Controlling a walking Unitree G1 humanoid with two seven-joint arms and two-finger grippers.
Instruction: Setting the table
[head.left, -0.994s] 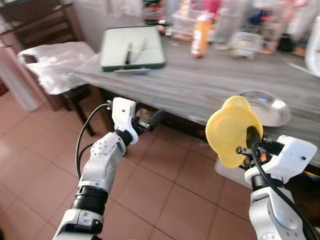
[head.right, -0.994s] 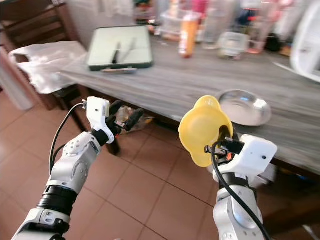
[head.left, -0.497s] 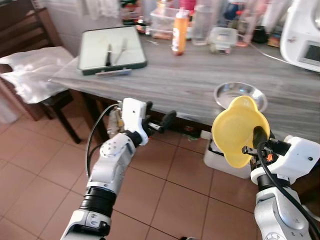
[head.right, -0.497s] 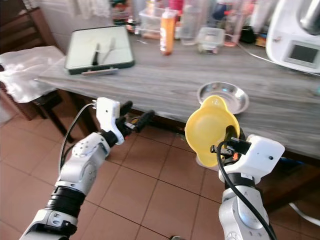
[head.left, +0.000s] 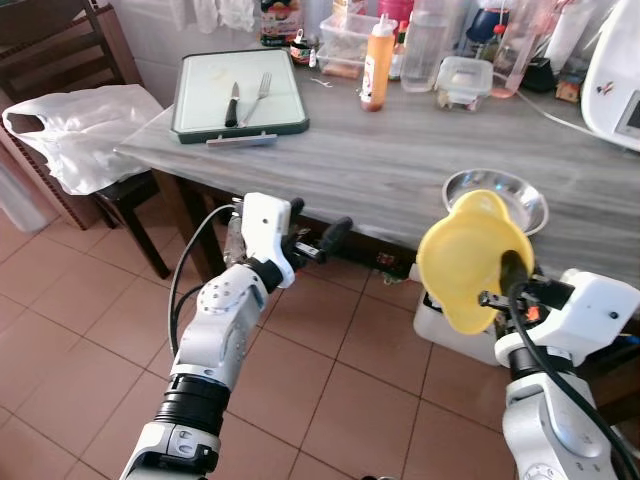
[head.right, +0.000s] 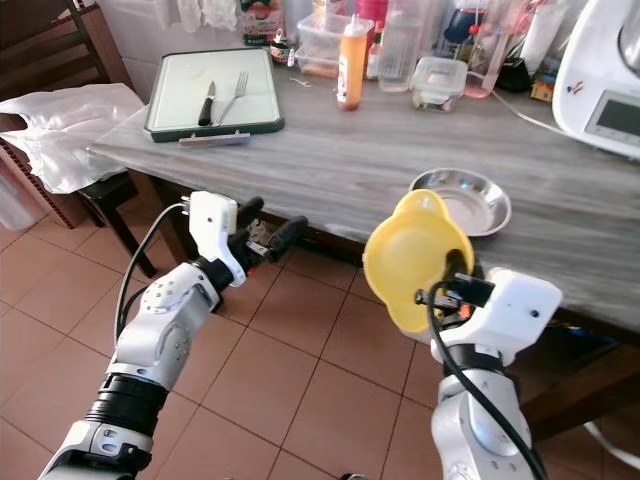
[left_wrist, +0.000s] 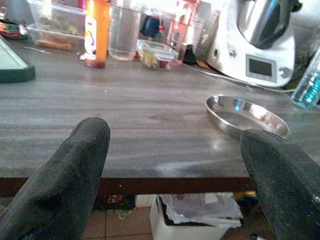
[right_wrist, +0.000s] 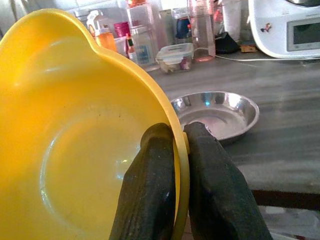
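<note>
The right gripper (head.right: 452, 283), jaws pinched on the rim of the yellow bowl (head.right: 410, 262), holds it tilted just short of the table (head.right: 330, 160) edge, near the steel dish (head.right: 460, 200), while the left gripper (head.right: 268, 232) waits wide open.

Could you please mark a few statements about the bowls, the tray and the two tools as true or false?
1. The right tool pinches the rim of the yellow bowl. True.
2. The left tool holds a fork. False: its fingers are spread apart with nothing between them.
3. The steel bowl sits on the grey table. True.
4. The knife and fork lie inside the steel bowl. False: they lie on the green tray.
5. The yellow bowl rests on the table. False: it is held in the air before the table's edge.
</note>
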